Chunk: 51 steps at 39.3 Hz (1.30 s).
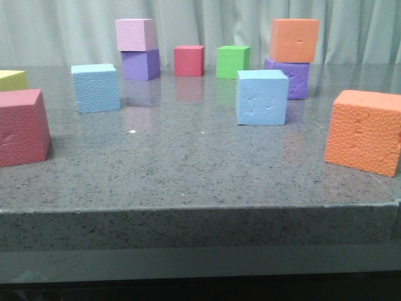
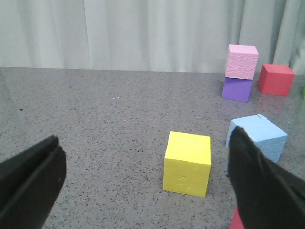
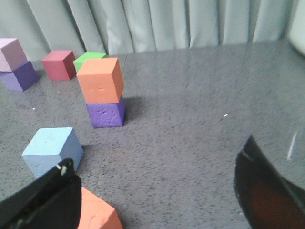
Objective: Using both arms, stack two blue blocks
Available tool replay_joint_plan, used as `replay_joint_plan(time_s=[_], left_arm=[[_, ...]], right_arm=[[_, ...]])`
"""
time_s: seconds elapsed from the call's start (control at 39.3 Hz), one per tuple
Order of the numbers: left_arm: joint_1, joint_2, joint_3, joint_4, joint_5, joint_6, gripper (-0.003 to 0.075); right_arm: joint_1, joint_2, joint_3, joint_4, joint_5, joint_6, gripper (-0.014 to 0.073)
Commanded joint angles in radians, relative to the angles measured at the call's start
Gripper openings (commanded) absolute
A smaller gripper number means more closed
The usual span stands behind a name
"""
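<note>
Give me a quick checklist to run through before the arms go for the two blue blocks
1. Both blue blocks in view: ok, the pebbly blue block on the left, the dented blue block on the right.
2. Nothing on top of either: ok.
3. Left gripper open and empty: ok.
4. Right gripper open and empty: ok.
5. Room around the dented block: cannot tell; the purple cube under the orange cube stands close behind.
6. Left approach: not ok, the yellow cube sits on the table ahead of the fingers.
</note>
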Motion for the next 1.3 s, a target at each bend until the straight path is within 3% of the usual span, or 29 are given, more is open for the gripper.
replay_joint_plan(time_s=[0.0,0.36,0.71,1.02,1.27], left_arm=[[0.002,0.009,-0.037,-0.007,-0.086,-0.009,0.0671],[0.002,0.009,-0.037,-0.007,-0.086,-0.009,0.0671],[0.002,0.009,-0.037,-0.007,-0.086,-0.009,0.0671],[0.002,0.009,-0.037,-0.007,-0.086,-0.009,0.0671],[0.002,0.009,-0.037,-0.007,-0.086,-0.009,0.0671]], right_arm=[[0.020,0.100,-0.073,0.036,-0.090,-0.002,0.0650],[0.244,0.470,-0.286,0.087,-0.051,-0.002,0.0650],[0.411,0.819,-0.604,0.046,0.116,0.017,0.0646],[0.505,1.036,-0.867,-0.399,0.332,0.447,0.0630],[0.525,1.120,-0.939,-0.352,0.360,0.498,0.0631]])
